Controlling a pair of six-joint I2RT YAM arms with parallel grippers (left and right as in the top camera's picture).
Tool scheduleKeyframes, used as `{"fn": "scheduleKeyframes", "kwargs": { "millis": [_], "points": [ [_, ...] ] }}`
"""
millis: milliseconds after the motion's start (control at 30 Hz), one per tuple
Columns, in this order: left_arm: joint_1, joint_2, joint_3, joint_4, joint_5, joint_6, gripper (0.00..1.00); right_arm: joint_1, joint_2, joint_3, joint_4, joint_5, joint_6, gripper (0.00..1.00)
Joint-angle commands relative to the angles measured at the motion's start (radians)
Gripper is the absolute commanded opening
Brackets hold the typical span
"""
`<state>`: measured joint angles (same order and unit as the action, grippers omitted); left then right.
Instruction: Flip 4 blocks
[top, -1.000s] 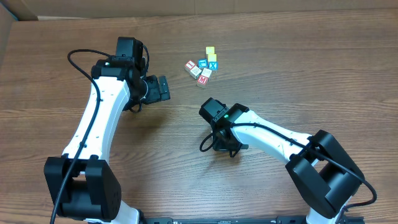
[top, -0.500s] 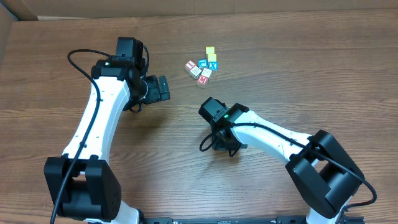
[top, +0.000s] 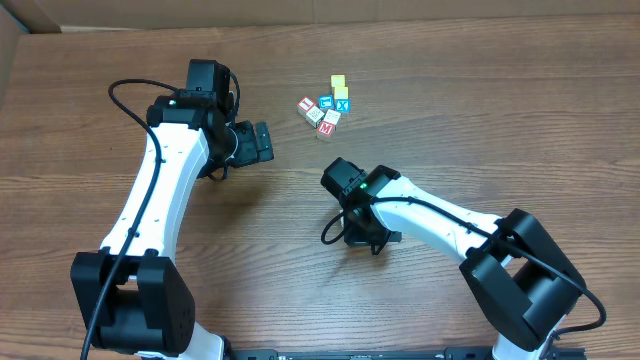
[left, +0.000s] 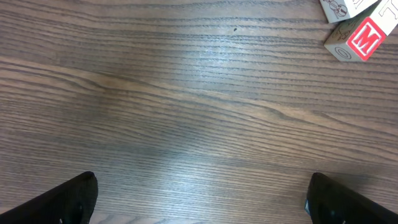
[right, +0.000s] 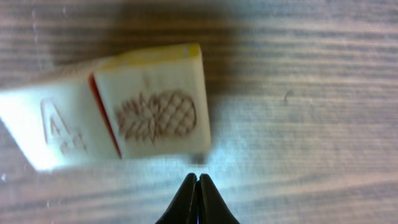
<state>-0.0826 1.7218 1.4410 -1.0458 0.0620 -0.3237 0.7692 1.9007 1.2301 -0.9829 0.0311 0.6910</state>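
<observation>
Several small alphabet blocks (top: 322, 112) sit in a cluster at the back middle of the table; the nearest one shows a red M (top: 326, 128). In the left wrist view that M block (left: 360, 38) lies at the top right, far ahead of my left gripper (left: 202, 185), which is open over bare wood. My left gripper (top: 262, 141) is left of the cluster. My right gripper (right: 198, 179) is shut with nothing in it, its tips just short of two blocks side by side, one with a pineapple face and one with an A face. The overhead view hides those blocks under the right gripper (top: 362, 236).
Two plain yellow cubes (top: 339, 87) stand at the back edge of the cluster. Brown cardboard (top: 20, 40) lines the table's far left corner. Black cables trail from both arms.
</observation>
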Motion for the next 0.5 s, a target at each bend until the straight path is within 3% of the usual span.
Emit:
{"fn": "scheduleKeyframes", "kwargs": {
  "millis": [0,133,467],
  "points": [
    [0.004,0.011,0.019,0.003,-0.014,-0.017,1.0,0.005,-0.033,0.121,-0.038,-0.049,-0.046,0.04],
    [0.004,0.011,0.019,0.003,-0.014,-0.017,1.0,0.006,-0.034,0.208,-0.023,-0.111,-0.066,0.04],
    [0.004,0.011,0.019,0.003,-0.014,-0.017,1.0,0.075,-0.001,0.171,0.171,-0.028,-0.07,0.04]
  ]
}}
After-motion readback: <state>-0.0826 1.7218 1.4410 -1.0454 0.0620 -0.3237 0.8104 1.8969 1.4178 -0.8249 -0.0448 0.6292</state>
